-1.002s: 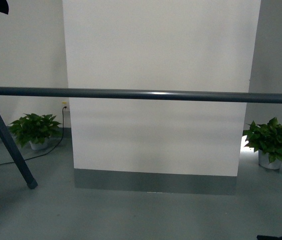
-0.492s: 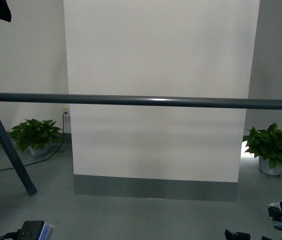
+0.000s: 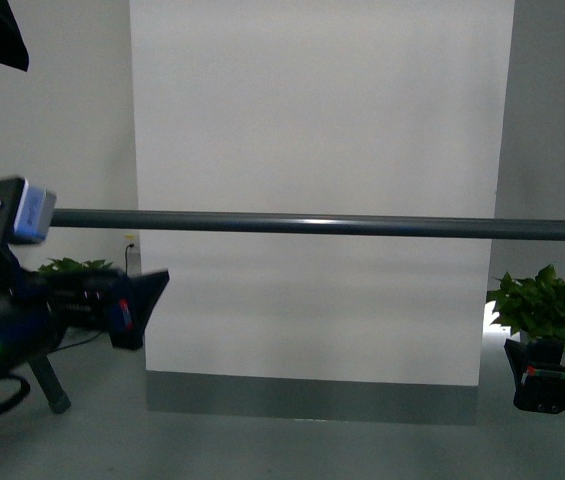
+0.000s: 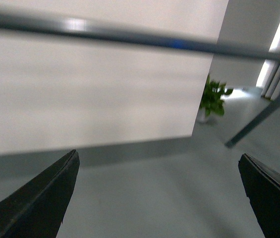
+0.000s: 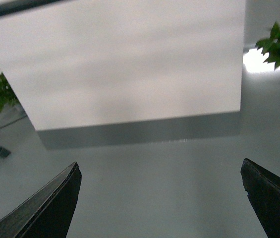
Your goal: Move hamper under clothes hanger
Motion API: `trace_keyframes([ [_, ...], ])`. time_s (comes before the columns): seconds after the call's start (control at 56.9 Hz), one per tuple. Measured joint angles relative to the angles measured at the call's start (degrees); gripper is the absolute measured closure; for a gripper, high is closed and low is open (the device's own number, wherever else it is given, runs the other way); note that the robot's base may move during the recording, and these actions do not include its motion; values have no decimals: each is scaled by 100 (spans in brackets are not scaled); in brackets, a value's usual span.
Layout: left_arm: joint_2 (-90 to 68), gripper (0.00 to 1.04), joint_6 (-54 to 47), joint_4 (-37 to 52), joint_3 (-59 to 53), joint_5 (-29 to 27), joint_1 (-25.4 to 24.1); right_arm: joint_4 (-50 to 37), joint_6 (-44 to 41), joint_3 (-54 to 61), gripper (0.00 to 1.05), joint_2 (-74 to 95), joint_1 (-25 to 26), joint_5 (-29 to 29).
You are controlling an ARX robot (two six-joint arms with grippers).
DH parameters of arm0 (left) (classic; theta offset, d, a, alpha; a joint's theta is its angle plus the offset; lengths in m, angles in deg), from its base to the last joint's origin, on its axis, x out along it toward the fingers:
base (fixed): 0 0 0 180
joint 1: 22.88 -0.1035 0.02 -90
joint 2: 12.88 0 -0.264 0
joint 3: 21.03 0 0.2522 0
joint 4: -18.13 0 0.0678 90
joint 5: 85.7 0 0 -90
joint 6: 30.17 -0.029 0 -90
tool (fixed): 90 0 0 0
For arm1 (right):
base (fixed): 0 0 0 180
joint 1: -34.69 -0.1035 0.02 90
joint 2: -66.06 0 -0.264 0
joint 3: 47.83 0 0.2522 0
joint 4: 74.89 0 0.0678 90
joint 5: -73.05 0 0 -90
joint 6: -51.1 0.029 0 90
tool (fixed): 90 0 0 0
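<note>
A wide white wall panel (image 3: 322, 190) fills the middle of the room, with a grey skirting strip (image 3: 312, 397) along its base. Grey-white walls recede on either side. The floor (image 3: 292, 450) is smooth, grey and faintly glossy. A leafy green potted plant (image 3: 545, 305) stands far right beside a patch of bright light; another plant (image 3: 74, 267) sits far left, near a wall socket with a black cable.

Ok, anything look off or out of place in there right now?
Nothing damaged or spilled. The one oddity: the hamper isn't in any view. Only the clothes hanger, floor and potted plants show. Both the left gripper and right gripper are open and empty.
</note>
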Motion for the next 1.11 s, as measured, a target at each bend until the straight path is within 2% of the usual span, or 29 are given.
trace_keyframes([
  [0.141, 378, 7, 22, -234, -129, 131, -52, 107, -96, 197, 8, -402, 2, 66],
  [0.457, 839, 7, 101, -28, -625, 258, -273, -127, -166, 651, 8, -1080, -92, -15],
  [0.51, 1060, 11, -66, -424, -717, -321, -254, -197, -157, 758, 8, -1176, -131, -7],
  [0.528, 1211, 15, -157, -772, -793, -723, -240, -229, -153, 787, 8, -1202, -140, 4],
  [0.633, 1819, 29, -387, -1609, -1298, -1886, -212, -286, -170, 973, 9, -1427, -245, -35],
  [0.703, 2280, 44, -509, -1606, -1825, -2179, -208, 826, -546, 1200, 22, -1993, -358, -800],
  [0.756, 2437, 51, -540, -1572, -2024, -2194, -210, 1108, -660, 1414, 29, -2258, -372, -870],
  [0.932, 3126, 83, -586, -1473, -2868, -2197, -195, 1110, -866, 2367, 61, -3067, -372, -933],
  [1.02, 3521, 101, -590, -1473, -3265, -2203, -192, 761, -896, 2865, 79, -3261, -372, -931],
  [1.108, 3755, 101, -590, -1482, -3469, -2208, -192, 769, -907, 3128, 89, -3447, -372, -931],
])
